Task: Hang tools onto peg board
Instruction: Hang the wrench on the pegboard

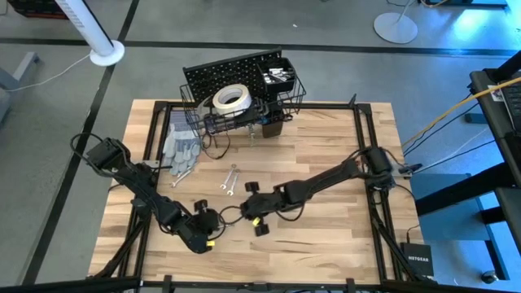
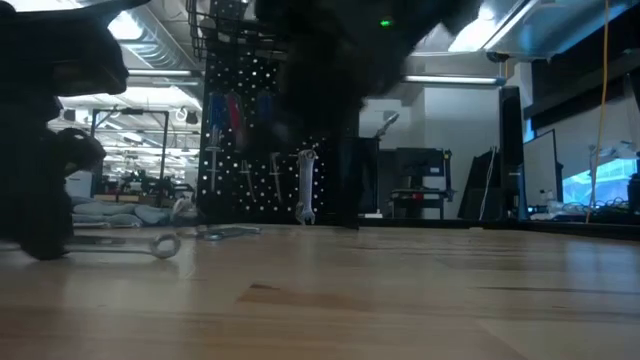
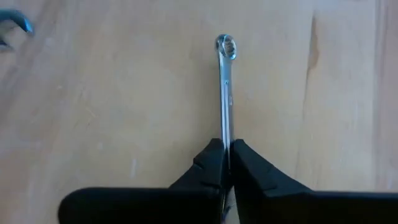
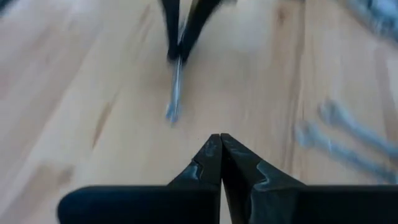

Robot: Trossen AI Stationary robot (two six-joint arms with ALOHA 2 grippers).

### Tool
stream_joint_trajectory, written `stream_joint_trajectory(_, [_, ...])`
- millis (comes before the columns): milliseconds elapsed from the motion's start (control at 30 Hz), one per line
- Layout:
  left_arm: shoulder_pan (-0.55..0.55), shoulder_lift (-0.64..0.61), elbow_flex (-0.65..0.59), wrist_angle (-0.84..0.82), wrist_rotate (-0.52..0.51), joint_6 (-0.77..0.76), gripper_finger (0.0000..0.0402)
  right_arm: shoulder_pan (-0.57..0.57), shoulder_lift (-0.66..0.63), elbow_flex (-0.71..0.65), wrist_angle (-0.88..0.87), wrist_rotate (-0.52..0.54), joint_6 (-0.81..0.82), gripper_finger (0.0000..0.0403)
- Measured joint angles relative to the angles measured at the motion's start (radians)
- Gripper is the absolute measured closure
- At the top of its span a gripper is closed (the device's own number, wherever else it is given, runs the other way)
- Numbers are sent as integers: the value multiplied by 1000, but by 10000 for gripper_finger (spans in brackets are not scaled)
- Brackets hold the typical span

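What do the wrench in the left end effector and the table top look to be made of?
The slim silver ring-ended wrench, clamped in the left end effector, looks like polished metal: it glints bright along its shaft. The pale table top looks like matte wood planks, with visible grain and seams.

Only readable text I can spot is "NETGEAR" on the little black box (image 1: 419,259) sitting off the table's corner in the high view. The wrench might have stamped markings, but they're too tiny to read.
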Motion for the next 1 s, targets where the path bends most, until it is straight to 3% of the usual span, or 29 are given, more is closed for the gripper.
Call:
stream_joint_trajectory(167, [9,-30,7,-22,-67,32,400,3,-84,-26,-210,16,26,393])
stream_joint_trajectory(333, [44,-110,8,-36,-105,93,400,43,-225,-205,-193,121,123,393])
stream_joint_trajectory(567, [188,-213,12,-10,-125,230,400,162,-451,-546,106,307,374,393])
stream_joint_trajectory(700, [307,-224,12,23,-129,282,400,258,-518,-695,298,480,514,393])
stream_joint_trajectory(867, [466,-224,12,114,-127,313,400,357,-516,-798,447,683,576,393])
stream_joint_trajectory(1000, [570,-224,12,223,-127,355,400,376,-514,-819,446,747,585,393])
